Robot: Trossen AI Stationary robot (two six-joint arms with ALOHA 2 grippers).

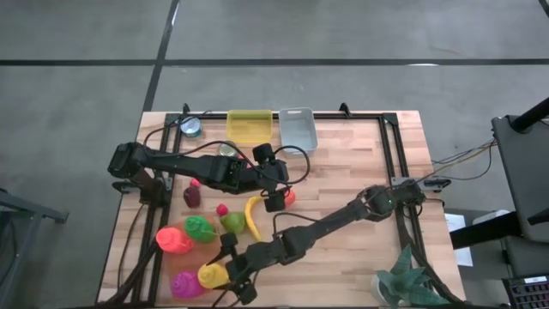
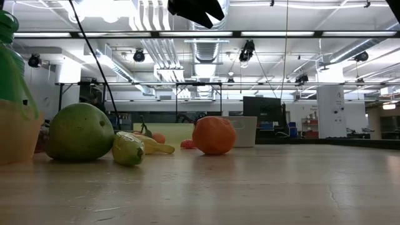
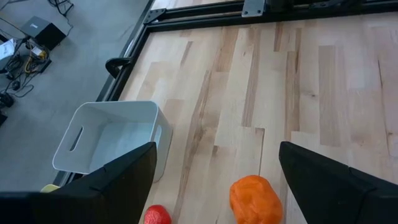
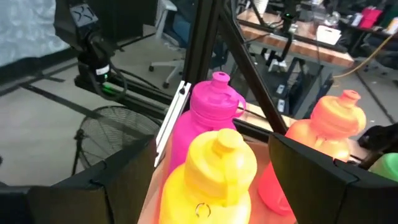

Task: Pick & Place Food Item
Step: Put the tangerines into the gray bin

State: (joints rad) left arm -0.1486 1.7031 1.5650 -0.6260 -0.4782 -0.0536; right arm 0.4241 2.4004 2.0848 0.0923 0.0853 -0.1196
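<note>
An orange, lumpy food item lies on the wooden table. My left gripper hovers over it, open, and in the left wrist view the orange item shows below and between the fingers of my left gripper. A banana, a green pear and a small red piece lie nearby. My right gripper is open near the table's near edge, its fingers on either side of a yellow bottle without visible touch.
A white bin and a yellow bin stand at the far edge, with a can to their left. Pink, orange-red and green bottles crowd the near left. The table's right half is mostly bare wood.
</note>
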